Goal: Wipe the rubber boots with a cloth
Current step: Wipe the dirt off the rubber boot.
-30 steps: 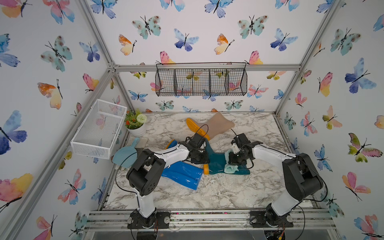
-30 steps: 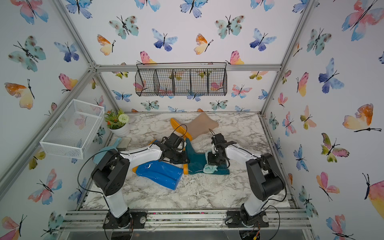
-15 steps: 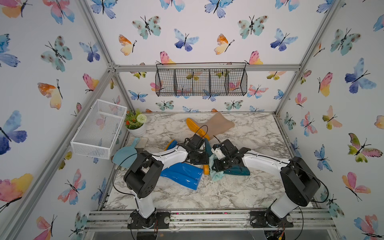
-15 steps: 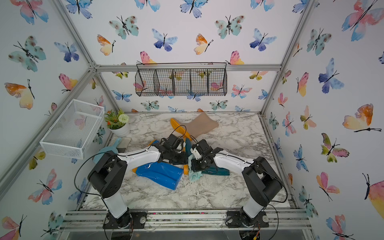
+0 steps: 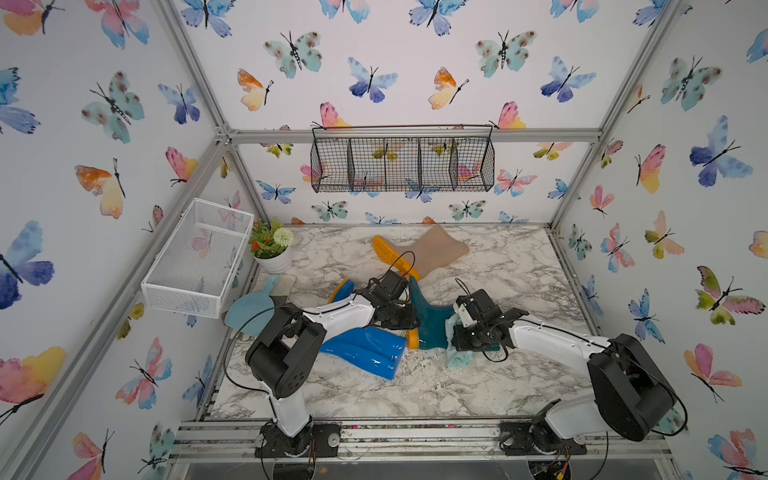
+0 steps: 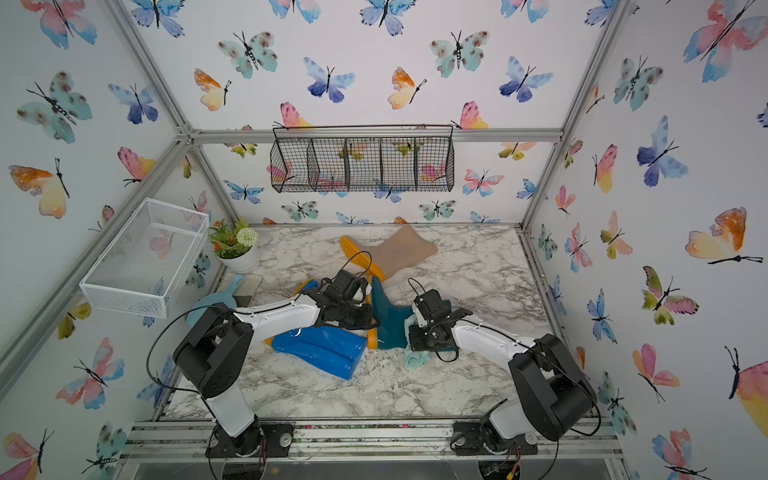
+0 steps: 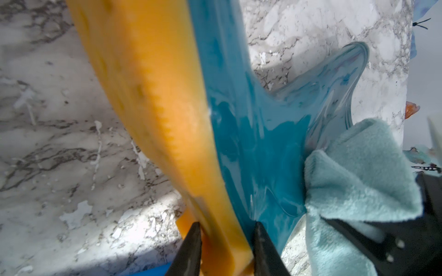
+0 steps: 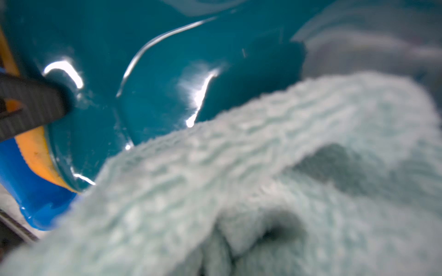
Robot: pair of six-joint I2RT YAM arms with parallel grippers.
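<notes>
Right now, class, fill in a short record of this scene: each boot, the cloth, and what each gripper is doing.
teal boot: between the two grippers, orange sole facing the left one
blue boot: lying flat beside the teal boot's heel
beige boot: lying at the back, untouched
cloth: bunched against the teal boot
left gripper: clamped across the teal boot's sole edge
right gripper: shut on the cloth

Dark teal boot [image 5: 430,320], orange-yellow sole [image 7: 153,107], pale aqua cloth [image 7: 358,179], grey-veined white marble table [image 5: 498,266].
</notes>
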